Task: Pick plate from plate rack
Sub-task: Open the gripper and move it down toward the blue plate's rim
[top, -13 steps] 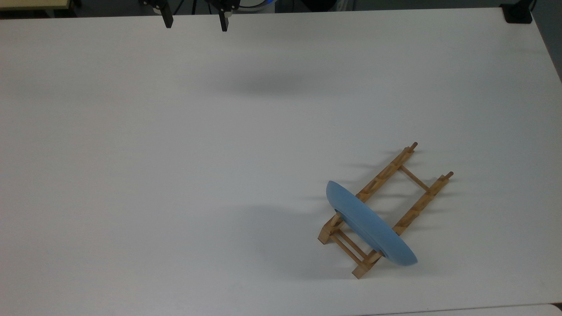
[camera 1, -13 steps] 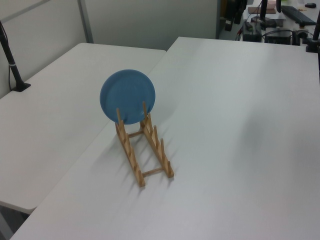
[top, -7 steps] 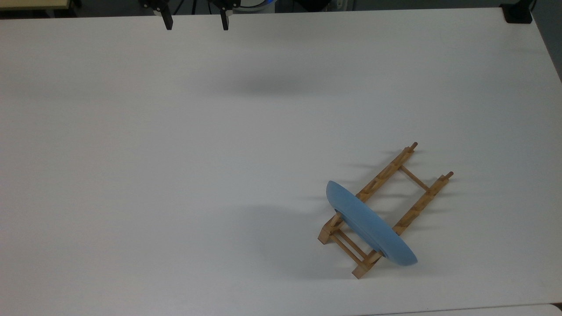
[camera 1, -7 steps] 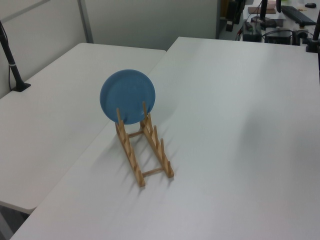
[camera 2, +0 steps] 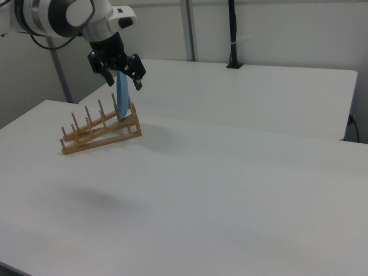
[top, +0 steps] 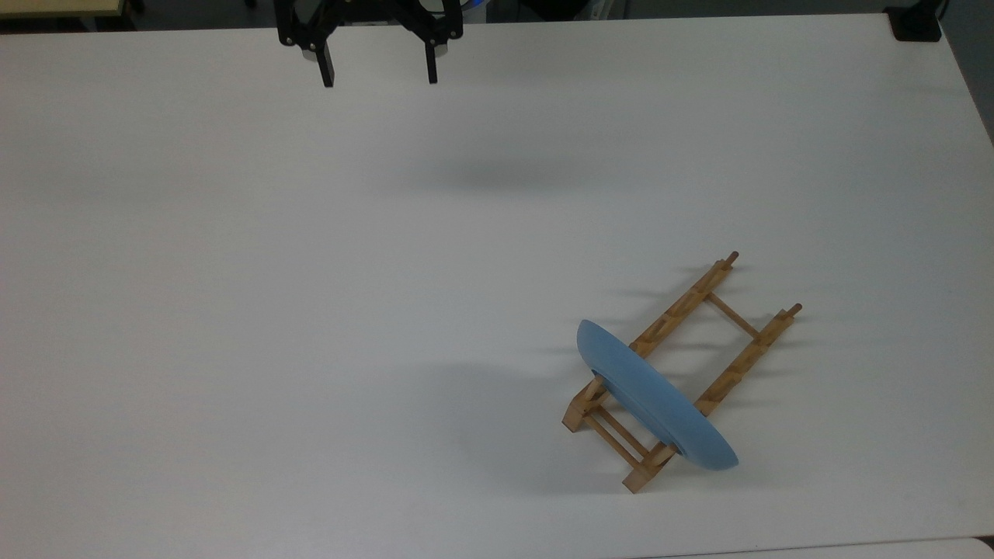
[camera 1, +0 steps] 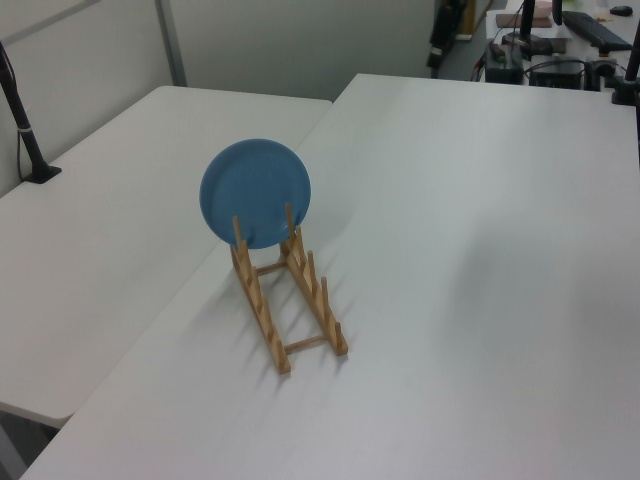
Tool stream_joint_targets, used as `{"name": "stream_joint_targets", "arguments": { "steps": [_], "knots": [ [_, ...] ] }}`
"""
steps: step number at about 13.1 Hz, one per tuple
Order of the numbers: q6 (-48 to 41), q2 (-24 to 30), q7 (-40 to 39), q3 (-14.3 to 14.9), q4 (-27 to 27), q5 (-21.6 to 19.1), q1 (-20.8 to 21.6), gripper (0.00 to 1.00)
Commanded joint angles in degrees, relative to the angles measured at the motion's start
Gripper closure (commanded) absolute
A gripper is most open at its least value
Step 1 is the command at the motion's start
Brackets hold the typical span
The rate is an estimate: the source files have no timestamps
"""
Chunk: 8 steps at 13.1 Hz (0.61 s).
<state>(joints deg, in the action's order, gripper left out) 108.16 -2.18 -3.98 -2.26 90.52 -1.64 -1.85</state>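
The light-blue plate stands on edge in the end slot of the wooden plate rack, at the top view's lower right. In the left view the plate shows its round face above the rack. My gripper hangs open with nothing between its fingers, over the table's far edge at the top view's upper left, well apart from the plate. In the right view the gripper overlaps the edge-on plate above the rack.
The white table stretches wide between gripper and rack. A black clamp base sits at the top view's upper-right corner. A second table with a black post adjoins on the left view's left.
The gripper has come further into the top view, down and slightly right, still open. Plate and rack have not moved.
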Motion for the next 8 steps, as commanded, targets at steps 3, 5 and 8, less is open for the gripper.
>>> {"name": "stream_joint_targets", "arguments": {
  "steps": [3,5,8],
  "knots": [
    [14.68,-2.65,-0.06,-3.54,0.88,1.20,0.71,0.00],
    [21.10,-4.41,-0.06,-3.72,0.88,1.47,2.28,0.00],
    [27.61,-7.48,0.02,-3.72,0.80,2.43,4.48,0.00]
  ]
}}
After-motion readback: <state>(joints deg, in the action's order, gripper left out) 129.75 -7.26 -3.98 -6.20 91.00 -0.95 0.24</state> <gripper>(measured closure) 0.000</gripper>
